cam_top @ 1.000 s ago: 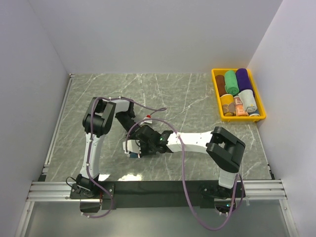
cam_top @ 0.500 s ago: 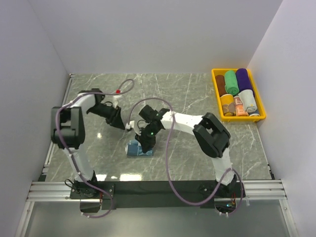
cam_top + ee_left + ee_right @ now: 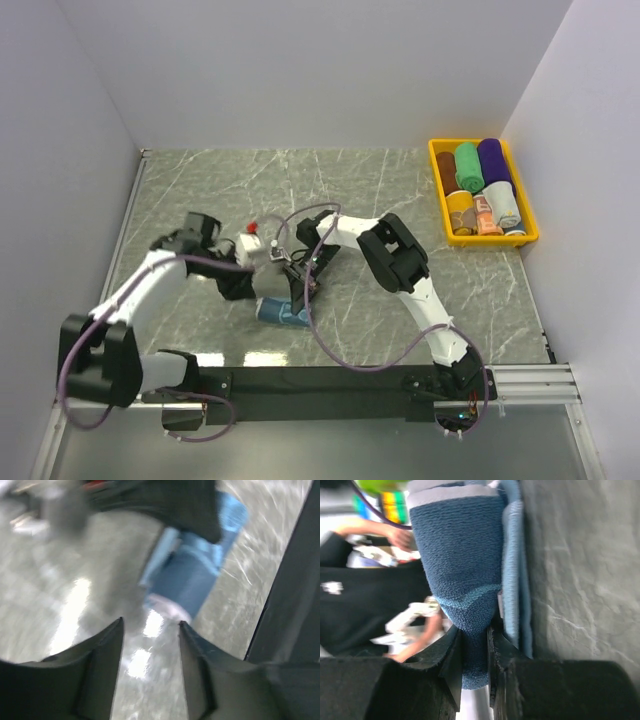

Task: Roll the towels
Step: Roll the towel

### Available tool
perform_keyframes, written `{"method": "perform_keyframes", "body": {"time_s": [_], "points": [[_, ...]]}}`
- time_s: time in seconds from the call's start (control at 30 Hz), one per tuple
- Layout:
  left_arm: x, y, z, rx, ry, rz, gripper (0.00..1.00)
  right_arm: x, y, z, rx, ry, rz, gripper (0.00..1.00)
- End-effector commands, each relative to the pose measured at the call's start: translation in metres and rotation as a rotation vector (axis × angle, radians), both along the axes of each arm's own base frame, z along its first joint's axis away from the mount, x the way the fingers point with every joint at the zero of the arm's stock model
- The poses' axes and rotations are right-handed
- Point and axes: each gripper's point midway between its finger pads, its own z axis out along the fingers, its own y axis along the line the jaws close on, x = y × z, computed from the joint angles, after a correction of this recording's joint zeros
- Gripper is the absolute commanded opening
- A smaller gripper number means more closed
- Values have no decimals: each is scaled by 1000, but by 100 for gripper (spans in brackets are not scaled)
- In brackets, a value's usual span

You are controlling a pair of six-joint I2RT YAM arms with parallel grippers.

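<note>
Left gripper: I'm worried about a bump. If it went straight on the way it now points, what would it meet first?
Most likely the towel, rolled up just ahead of the open left gripper. The picture is blurred, so the depth is unsure.

Dark blue terry cloth towel roll (image 3: 460, 555): deep blue pile, lighter blue band, pale blue edge. Marbled stone tabletop (image 3: 400, 190): grey-green, thin white veins. Yellow plastic bin (image 3: 437, 195) holds brown roll (image 3: 446, 168), green roll (image 3: 467, 167), purple roll (image 3: 491, 158), orange roll (image 3: 460, 212), pale grey-white roll (image 3: 500, 200). Robot arms (image 3: 432, 318): white, black joints. Cables (image 3: 310, 340): purple.
</note>
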Motion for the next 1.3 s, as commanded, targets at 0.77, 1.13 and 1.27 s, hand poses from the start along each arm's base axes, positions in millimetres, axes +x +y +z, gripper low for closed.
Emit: {"method": "perform_keyframes", "body": {"time_s": [0.77, 1.13, 1.27], "points": [[-52, -60, -82, 317, -166, -442, 12, 38, -47, -33, -213, -122, -80, 45], [-85, -59, -92, 307, 169, -430, 1, 145, -163, 82, -195, -455, -588, 46], [-68, -65, -88, 269, 253, -388, 1, 157, -207, 127, -170, -719, -741, 46]]}}
